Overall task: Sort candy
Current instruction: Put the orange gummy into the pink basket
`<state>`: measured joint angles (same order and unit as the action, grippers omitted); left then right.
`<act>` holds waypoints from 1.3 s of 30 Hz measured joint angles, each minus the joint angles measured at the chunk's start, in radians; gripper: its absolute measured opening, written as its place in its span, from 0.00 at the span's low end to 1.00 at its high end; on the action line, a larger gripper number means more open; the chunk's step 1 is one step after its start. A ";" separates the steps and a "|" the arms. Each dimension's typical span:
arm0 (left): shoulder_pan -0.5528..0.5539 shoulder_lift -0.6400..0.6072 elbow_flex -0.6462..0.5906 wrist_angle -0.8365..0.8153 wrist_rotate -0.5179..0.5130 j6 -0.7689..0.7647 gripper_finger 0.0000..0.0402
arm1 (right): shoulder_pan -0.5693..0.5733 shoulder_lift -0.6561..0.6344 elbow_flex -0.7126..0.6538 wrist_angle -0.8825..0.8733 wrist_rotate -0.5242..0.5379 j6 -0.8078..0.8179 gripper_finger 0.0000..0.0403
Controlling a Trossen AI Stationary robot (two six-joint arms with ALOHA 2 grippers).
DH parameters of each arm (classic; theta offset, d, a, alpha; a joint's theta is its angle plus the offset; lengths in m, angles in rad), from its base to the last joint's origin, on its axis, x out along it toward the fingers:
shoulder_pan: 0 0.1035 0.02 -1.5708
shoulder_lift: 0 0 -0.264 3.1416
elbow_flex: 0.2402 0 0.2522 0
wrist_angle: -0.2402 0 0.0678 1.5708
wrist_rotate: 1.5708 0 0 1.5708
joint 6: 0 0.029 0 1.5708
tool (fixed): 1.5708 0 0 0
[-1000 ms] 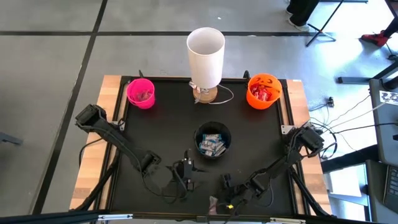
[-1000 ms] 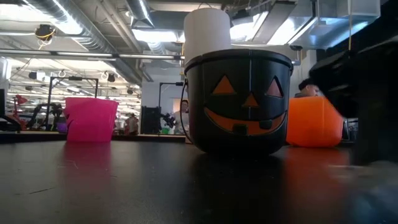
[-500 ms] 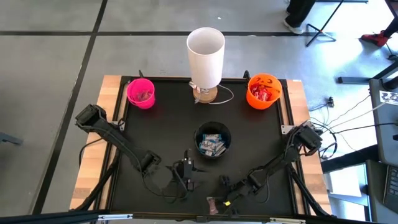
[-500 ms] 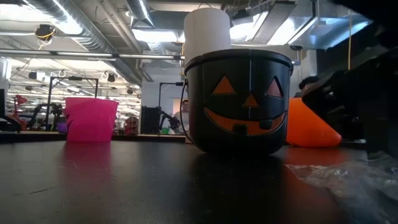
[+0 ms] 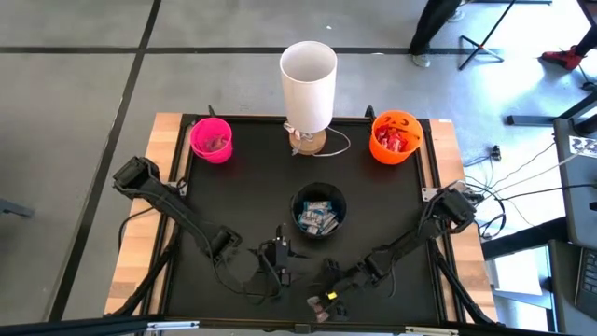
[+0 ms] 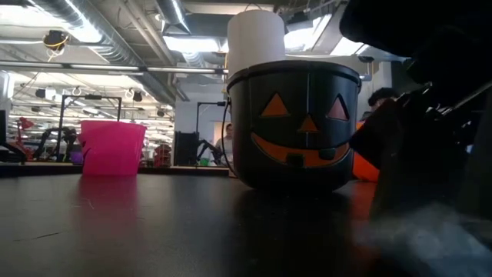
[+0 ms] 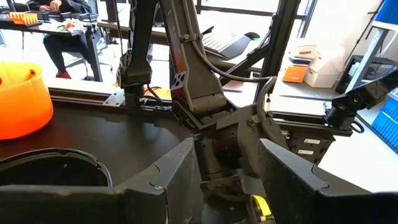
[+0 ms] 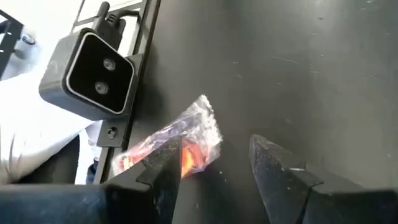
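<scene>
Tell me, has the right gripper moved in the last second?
Yes. In the high view the right gripper has shifted left along the table's near edge, away from the orange bucket.

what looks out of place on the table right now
One wrapped candy lies loose on the black mat at the table's near edge, by the low camera, outside all buckets. The open right gripper hovers at it. The other sweets sit in the buckets.

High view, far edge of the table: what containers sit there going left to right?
Pink cup → tall white cylinder on its round base → orange pumpkin bucket holding red candy.
</scene>
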<state>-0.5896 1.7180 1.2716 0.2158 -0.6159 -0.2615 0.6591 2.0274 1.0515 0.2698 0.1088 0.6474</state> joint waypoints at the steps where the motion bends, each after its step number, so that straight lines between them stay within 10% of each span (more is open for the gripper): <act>1: 0.000 0.000 0.000 0.000 0.000 0.000 0.42 | -0.003 0.008 0.000 0.009 -0.009 0.000 0.47; 15: -0.003 0.000 0.000 -0.007 0.000 -0.001 0.42 | -0.013 0.021 0.000 0.022 -0.064 -0.099 0.02; 35: -0.003 0.000 -0.001 -0.016 -0.003 0.013 0.42 | -0.019 -0.274 -0.002 -0.247 0.079 -0.229 0.00; 39: -0.019 -0.065 -0.003 -0.061 -0.165 0.085 0.42 | -0.044 -0.360 -0.002 -0.283 0.163 -0.285 0.00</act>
<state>-0.6082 1.6529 1.2684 0.1547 -0.7811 -0.1770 0.6155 1.6674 1.0492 -0.0129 0.2715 0.3623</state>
